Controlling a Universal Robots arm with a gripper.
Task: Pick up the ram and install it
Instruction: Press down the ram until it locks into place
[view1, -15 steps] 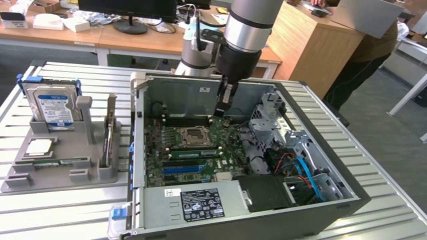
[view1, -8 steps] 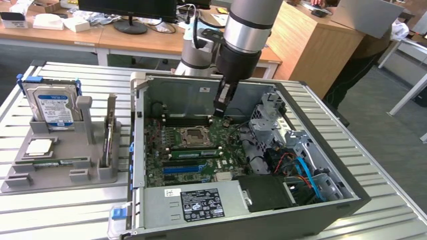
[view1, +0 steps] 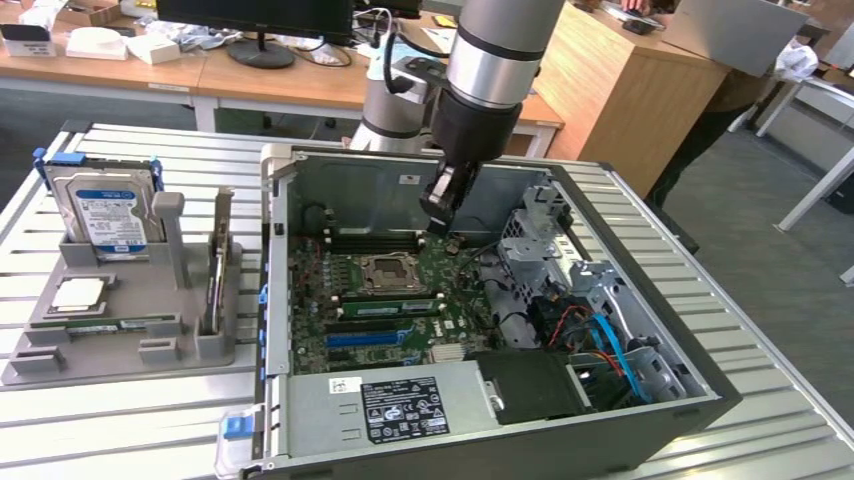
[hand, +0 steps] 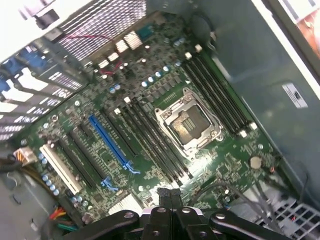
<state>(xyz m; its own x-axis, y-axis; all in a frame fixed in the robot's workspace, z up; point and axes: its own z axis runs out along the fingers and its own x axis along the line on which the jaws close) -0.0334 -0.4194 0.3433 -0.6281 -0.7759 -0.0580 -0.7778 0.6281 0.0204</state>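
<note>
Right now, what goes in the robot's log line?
end effector: shut, empty, over motherboard | ram: in gray tray, not picked up

No label text is legible.

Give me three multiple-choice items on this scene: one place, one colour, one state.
1. Where is the gripper?
A. over the hard drive
B. inside the case, above the motherboard
C. beside the monitor

2. The long coloured slot is:
A. red
B. blue
C. yellow

3. The gripper is:
A. wide open
B. shut
C. holding a drive

Answers:
1 B, it hangs within the case walls over the board.
2 B, the slot is plainly blue.
3 B, its fingers meet with nothing between.
</note>
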